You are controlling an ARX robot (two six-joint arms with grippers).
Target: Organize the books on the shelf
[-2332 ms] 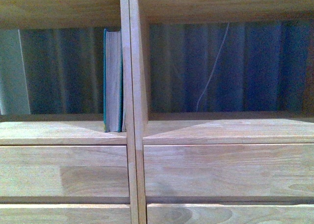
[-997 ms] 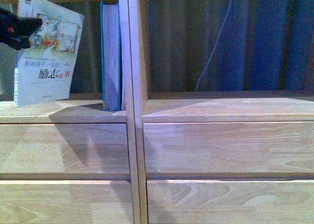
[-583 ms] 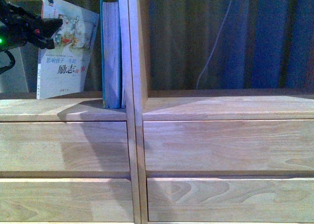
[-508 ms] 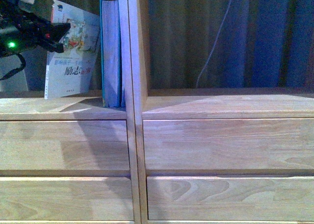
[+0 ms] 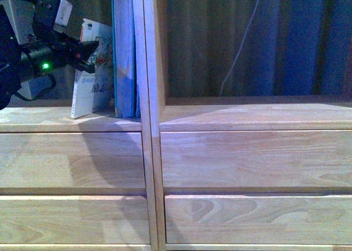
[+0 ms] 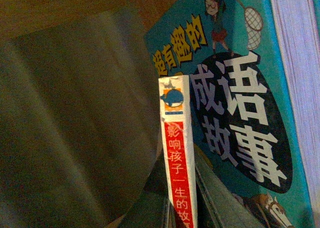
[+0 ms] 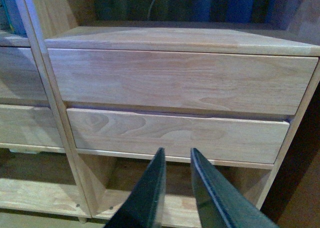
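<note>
In the front view my left gripper [image 5: 88, 50] is shut on the thin paperback [image 5: 94, 88], which stands tilted in the shelf's [image 5: 147, 124] left compartment, its bottom on the board and its top leaning toward the teal hardback [image 5: 124, 58]. The hardback stands upright against the centre divider. The left wrist view shows the paperback's red-marked spine [image 6: 177, 163] between my fingers [image 6: 215, 203], close to the hardback's teal cover [image 6: 240, 113]. My right gripper [image 7: 176, 158] is open and holds nothing, low in front of the right-hand drawer fronts [image 7: 180, 80].
The right compartment [image 5: 247, 47] holds no books, with blue curtain folds and a thin white cord [image 5: 239, 47] behind it. Below are drawer fronts [image 5: 71, 160] in both columns. A pale grey strip shows behind the left compartment's far left.
My left gripper has carried the paperback rightward into the left compartment, from its far left to right beside the teal hardback, and turned it more edge-on. The hardback has not moved.
</note>
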